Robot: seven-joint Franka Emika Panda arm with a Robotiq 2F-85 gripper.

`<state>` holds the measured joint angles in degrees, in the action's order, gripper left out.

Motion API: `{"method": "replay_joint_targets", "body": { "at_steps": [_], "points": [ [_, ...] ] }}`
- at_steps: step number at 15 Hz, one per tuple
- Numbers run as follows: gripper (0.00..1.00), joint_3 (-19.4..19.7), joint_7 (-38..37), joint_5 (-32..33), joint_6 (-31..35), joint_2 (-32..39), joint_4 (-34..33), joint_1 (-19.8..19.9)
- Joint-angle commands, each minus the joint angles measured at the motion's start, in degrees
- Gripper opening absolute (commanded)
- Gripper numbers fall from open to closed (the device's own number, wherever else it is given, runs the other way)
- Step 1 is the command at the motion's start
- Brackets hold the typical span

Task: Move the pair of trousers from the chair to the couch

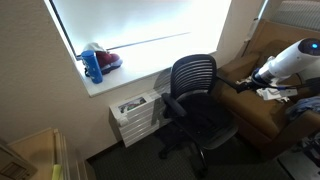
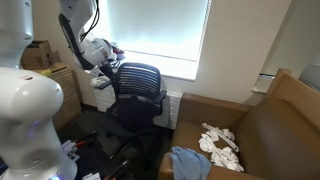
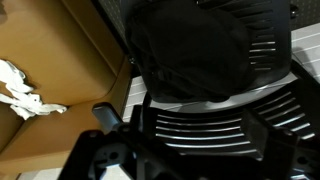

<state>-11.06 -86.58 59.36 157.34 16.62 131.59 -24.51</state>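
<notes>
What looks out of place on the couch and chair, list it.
A white cloth lies crumpled on the couch seat, and a blue garment is bunched at its front edge. Both look dropped, not folded. Nothing looks spilled or broken.

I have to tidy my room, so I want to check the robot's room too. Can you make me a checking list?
Surface: brown couch beside the chair.
Job's things: chair seat too dark to judge; blue cloth on the couch's front edge, maybe the trousers.
Clutter: white rag on the couch; blue bottle on the windowsill.
Grippers: gripper over the chair; open.
Cables: dark loop by the arm.
Surroundings: bright window, white radiator under it.
</notes>
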Motion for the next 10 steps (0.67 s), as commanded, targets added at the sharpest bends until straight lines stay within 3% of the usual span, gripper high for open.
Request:
{"method": "replay_joint_targets", "body": {
  "at_steps": [1, 7, 10],
  "points": [
    [1.0, 0.2, -1.6, 2.5, -0.7, 0.8, -0.5, -1.0],
    [1.0, 0.8, -3.6, 4.7, -2.9, 3.3, -2.6, -2.7],
    [1.0, 2.7, -8.9, 10.4, -3.0, 5.1, -4.2, -4.0]
  ]
}}
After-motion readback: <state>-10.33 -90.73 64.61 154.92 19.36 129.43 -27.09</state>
